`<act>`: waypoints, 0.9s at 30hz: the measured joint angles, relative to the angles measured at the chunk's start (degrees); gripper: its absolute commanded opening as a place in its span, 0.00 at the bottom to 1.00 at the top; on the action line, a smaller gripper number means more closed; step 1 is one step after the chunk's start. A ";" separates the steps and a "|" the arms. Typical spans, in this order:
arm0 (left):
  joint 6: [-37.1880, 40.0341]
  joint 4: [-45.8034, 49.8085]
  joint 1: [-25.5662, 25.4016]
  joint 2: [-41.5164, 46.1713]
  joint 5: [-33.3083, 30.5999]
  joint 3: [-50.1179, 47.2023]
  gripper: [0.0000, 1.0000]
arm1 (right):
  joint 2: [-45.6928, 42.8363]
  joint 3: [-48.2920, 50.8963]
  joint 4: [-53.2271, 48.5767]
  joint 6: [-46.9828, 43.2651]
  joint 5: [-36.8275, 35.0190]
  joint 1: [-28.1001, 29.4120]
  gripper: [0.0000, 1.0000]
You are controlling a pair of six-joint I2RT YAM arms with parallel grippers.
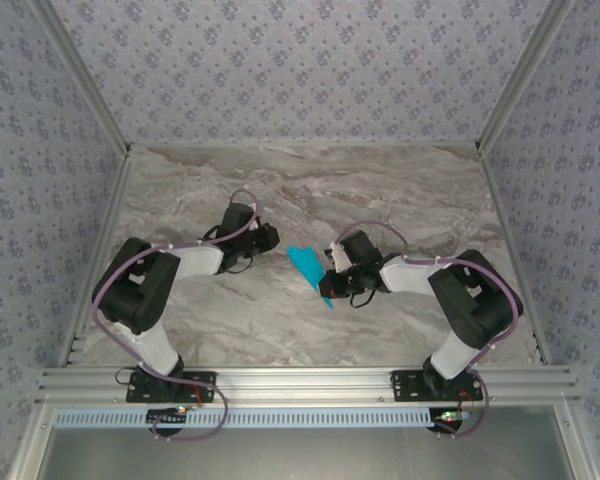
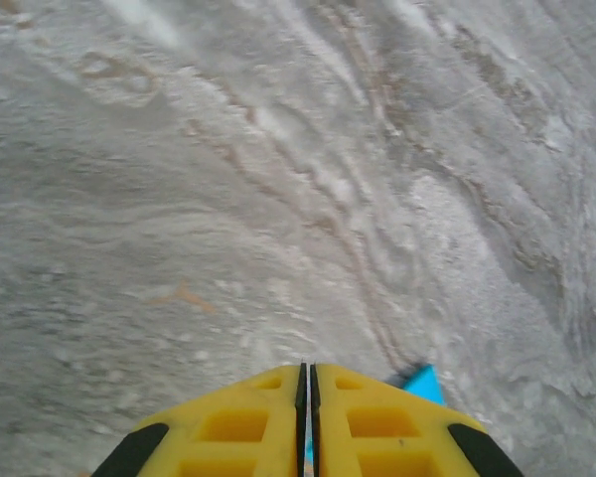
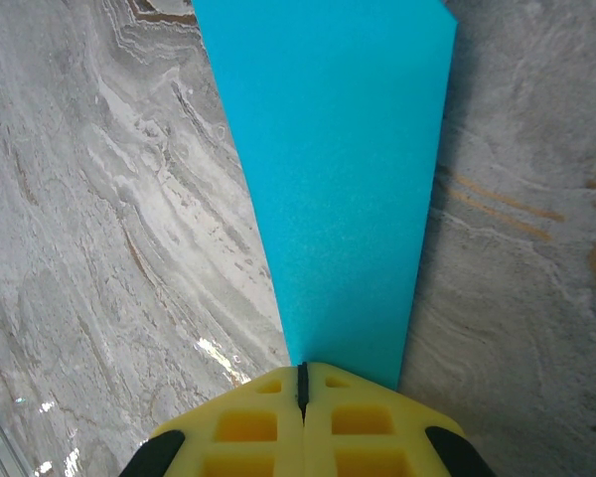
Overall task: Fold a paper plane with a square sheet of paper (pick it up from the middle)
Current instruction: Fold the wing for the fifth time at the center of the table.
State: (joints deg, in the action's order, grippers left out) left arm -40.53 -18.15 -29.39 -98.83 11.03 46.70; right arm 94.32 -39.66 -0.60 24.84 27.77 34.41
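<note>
The sheet of paper (image 1: 305, 266) is bright cyan and folded into a narrow tapering shape, lying mid-table between the two arms. My right gripper (image 1: 330, 284) is shut on its narrow near end. In the right wrist view the paper (image 3: 338, 179) widens away from the yellow fingertips of the gripper (image 3: 301, 370) and casts a shadow on its right side. My left gripper (image 1: 272, 238) hovers just left of the paper's far wide end. Its jaws (image 2: 307, 373) are shut to a hairline slit, and a cyan corner of the paper (image 2: 424, 384) pokes out behind the right finger.
The tabletop (image 1: 400, 190) is grey-brown marble. Patterned walls with aluminium rails (image 1: 505, 215) close it in on three sides. A metal rail (image 1: 300, 380) at the near edge carries both arm bases.
</note>
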 measured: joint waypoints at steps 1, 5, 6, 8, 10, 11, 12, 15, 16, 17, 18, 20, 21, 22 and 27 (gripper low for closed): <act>0.20 0.07 -1.07 0.48 -0.63 0.00 0.13 | 0.00 0.02 0.00 -0.02 -0.02 0.00 0.00; 0.42 0.15 -5.31 0.90 -1.18 0.00 0.12 | -0.04 0.04 0.00 0.00 -0.13 0.07 0.00; 0.39 0.11 -6.32 0.79 -0.76 0.00 0.12 | -0.04 0.04 0.02 0.00 -0.15 0.07 0.00; 0.15 -0.48 -8.02 0.15 0.39 0.00 0.12 | -0.04 0.04 0.02 0.00 -0.15 0.07 0.00; -0.09 -1.27 -9.64 -1.29 1.68 0.00 0.11 | -0.04 0.04 0.02 0.00 -0.15 0.07 0.00; -0.17 -1.49 -10.34 -2.27 2.27 0.02 0.11 | -0.04 0.04 0.02 0.00 -0.15 0.07 0.00; -0.28 -1.49 -10.93 -3.34 2.89 0.02 0.11 | -0.04 0.07 0.04 0.00 -0.13 0.07 0.00; -0.48 -0.72 -11.50 -6.14 3.30 0.13 0.10 | -0.04 0.15 0.22 0.00 -0.13 0.07 0.00; -0.50 -0.48 -11.45 -6.38 3.54 0.55 0.09 | -0.04 0.15 0.22 0.00 -0.13 0.07 0.00; -0.46 0.22 -11.39 -6.60 3.06 1.22 0.09 | -0.04 0.15 0.22 0.00 -0.13 0.07 0.00; -0.44 0.74 -11.30 -7.04 2.99 1.95 0.09 | -0.04 0.20 0.24 0.00 -0.13 0.07 0.00; 0.00 2.10 -11.23 -7.17 2.43 2.78 0.09 | -0.09 0.22 0.24 0.00 -0.13 0.07 0.00; 0.15 2.67 -11.23 -7.17 2.16 3.02 0.09 | -0.15 0.31 0.28 0.00 -0.15 0.07 0.00; 0.26 3.08 -11.10 -7.17 1.90 3.21 0.09 | -0.17 0.37 0.44 0.00 -0.15 0.07 0.00; 1.42 3.52 -8.22 -7.17 1.79 3.30 0.09 | -0.22 0.48 0.68 0.02 -0.15 0.07 0.00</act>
State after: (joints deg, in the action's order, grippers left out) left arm -39.11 -14.63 -37.60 -106.00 12.82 50.00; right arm 94.11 -39.18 0.08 24.86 27.62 34.48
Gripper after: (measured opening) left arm 0.093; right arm 0.065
